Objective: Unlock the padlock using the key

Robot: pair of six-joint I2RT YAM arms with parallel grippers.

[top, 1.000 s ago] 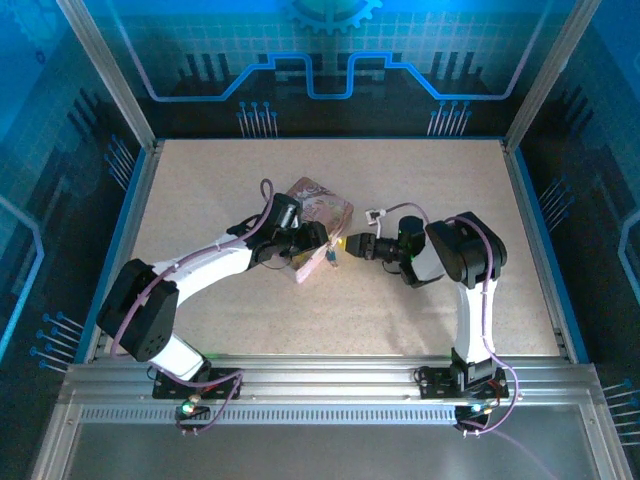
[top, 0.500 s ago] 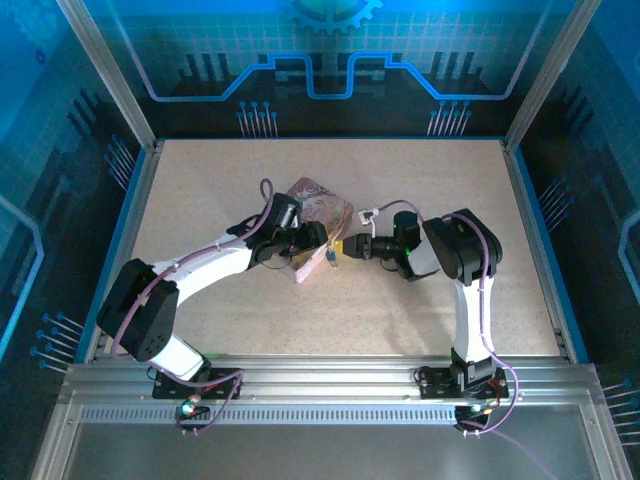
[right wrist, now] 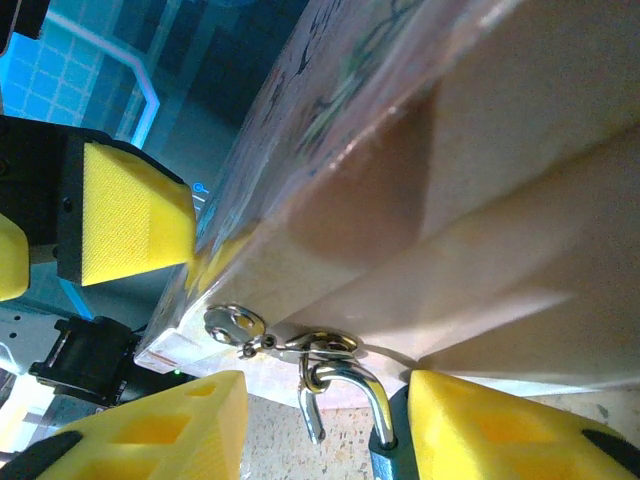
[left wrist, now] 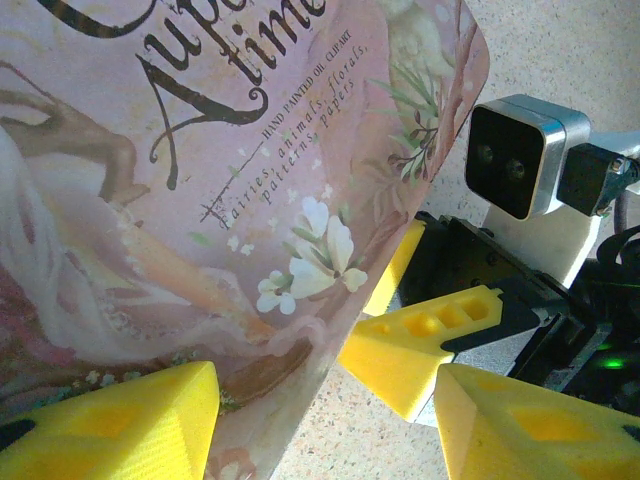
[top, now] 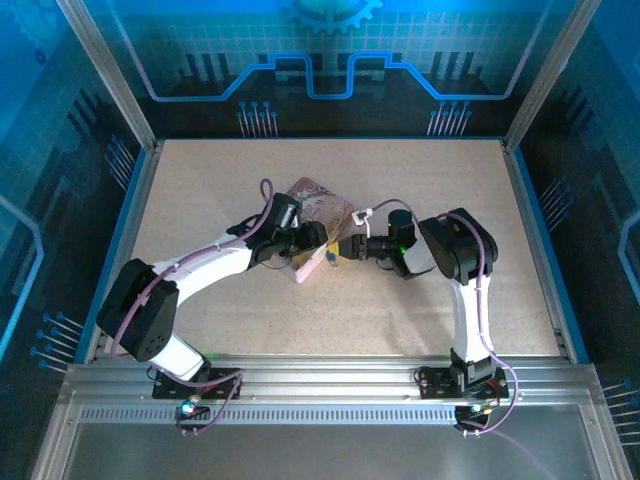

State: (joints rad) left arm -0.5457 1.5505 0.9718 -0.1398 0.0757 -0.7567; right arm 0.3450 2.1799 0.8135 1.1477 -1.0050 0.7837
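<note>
The padlock [right wrist: 385,452] has a dark blue body and a steel shackle [right wrist: 352,385] hooked through a ring on the edge of the pink illustrated tin [right wrist: 450,200]. One shackle leg ends free outside the body. My right gripper [right wrist: 325,420] is open around it, with the body against the right-hand finger. From above, the padlock [top: 330,256] hangs between the right gripper [top: 345,247] and the left gripper [top: 305,250]. My left gripper [left wrist: 325,420] is open at the tin [left wrist: 200,200], one finger [left wrist: 110,420] lying against its lid. The key is hidden.
The tin [top: 325,208] lies tilted mid-table on the speckled tabletop [top: 420,310]. The right gripper's yellow fingers [left wrist: 420,340] and its wrist camera [left wrist: 520,155] sit close beside the left gripper. A blue rim [top: 540,240] and metal posts frame the table.
The right arm has moved left, bringing its gripper up to the tin's edge and the padlock. The left arm and tin have stayed put.
</note>
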